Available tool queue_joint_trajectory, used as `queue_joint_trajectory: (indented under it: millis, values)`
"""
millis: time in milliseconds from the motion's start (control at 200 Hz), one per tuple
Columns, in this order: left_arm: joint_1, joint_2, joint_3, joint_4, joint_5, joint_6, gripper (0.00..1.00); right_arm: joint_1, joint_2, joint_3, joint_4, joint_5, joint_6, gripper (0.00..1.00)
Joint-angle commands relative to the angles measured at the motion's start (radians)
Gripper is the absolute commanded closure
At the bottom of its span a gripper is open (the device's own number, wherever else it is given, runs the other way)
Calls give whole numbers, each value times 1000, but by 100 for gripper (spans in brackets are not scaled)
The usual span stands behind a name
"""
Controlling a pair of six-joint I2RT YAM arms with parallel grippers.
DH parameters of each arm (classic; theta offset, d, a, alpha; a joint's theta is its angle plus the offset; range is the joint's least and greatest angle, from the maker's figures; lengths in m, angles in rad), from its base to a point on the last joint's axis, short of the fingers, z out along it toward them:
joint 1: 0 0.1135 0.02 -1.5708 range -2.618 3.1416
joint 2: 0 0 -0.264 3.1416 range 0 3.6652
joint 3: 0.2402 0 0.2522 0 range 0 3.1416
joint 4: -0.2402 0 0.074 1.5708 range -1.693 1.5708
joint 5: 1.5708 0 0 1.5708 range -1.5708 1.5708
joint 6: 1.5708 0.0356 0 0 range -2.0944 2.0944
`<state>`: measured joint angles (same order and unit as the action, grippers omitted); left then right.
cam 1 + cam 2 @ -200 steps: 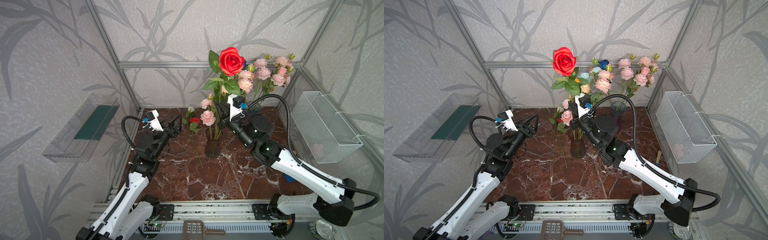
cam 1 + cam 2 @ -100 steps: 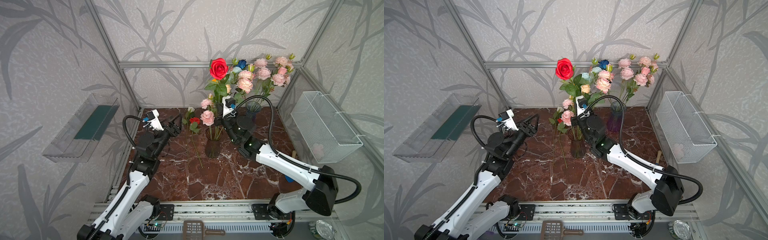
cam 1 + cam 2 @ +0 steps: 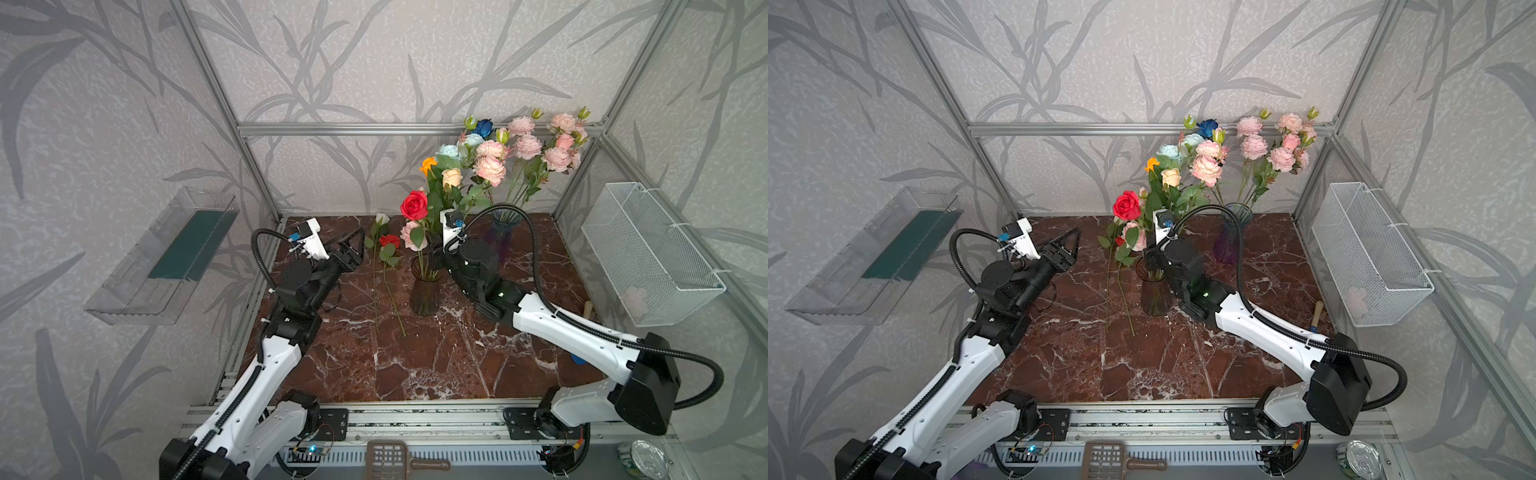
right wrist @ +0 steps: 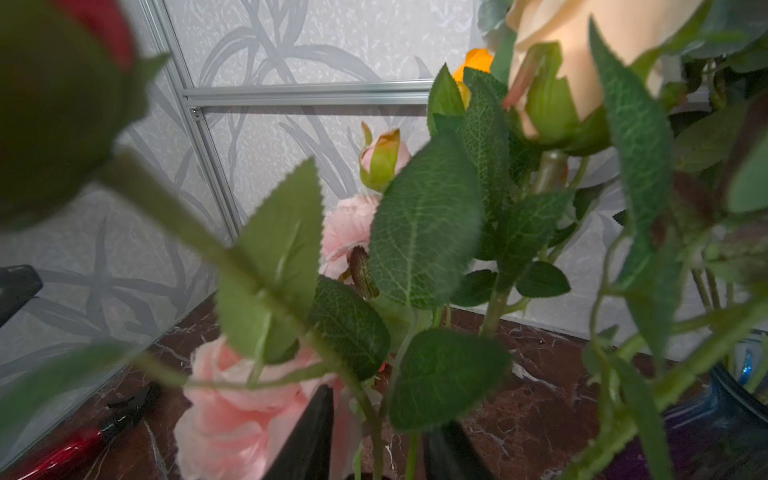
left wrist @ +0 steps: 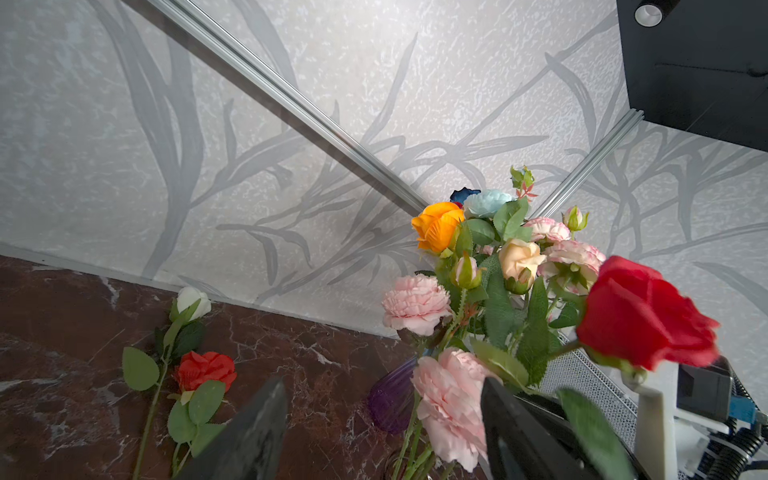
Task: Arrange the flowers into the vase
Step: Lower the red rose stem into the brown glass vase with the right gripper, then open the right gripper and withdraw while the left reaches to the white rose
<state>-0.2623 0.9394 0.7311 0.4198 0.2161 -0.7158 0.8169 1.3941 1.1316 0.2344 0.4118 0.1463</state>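
A red-brown marbled tabletop [image 3: 415,365] fills an aluminium-framed booth with grey, leaf-patterned walls. The right tool [image 4: 384,409] sits at the mouth of the brown glass vase [image 3: 424,295]. Its jaws are released, standing apart around the stems of the flowers [image 3: 414,205] in the vase. The left tool [image 3: 359,245] hovers empty with its jaws spread. Just past its tips, a white rose [image 3: 382,218] and a small red bloom [image 3: 389,240] lie flat on the marble.
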Motion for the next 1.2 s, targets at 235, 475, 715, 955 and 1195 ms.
queue_joint_trajectory:
  millis: [235, 475, 715, 955, 1195]
  values:
    - [5, 28, 18, 16, 25, -23, 26, 29, -108, -33, -94, 0, 22, 56]
    - [5, 60, 25, 5, 34, -38, 26, 64, -163, -20, -150, -24, -19, 53]
    - [5, 93, 31, 4, 48, -54, 26, 67, -220, -55, -211, -4, -5, 51]
    - [5, 116, 37, -3, 53, -60, 26, 67, -314, -103, -276, -2, 10, 50]
    - [5, 159, 67, -87, 26, -50, 28, 67, -411, -181, -324, -47, 6, 50]
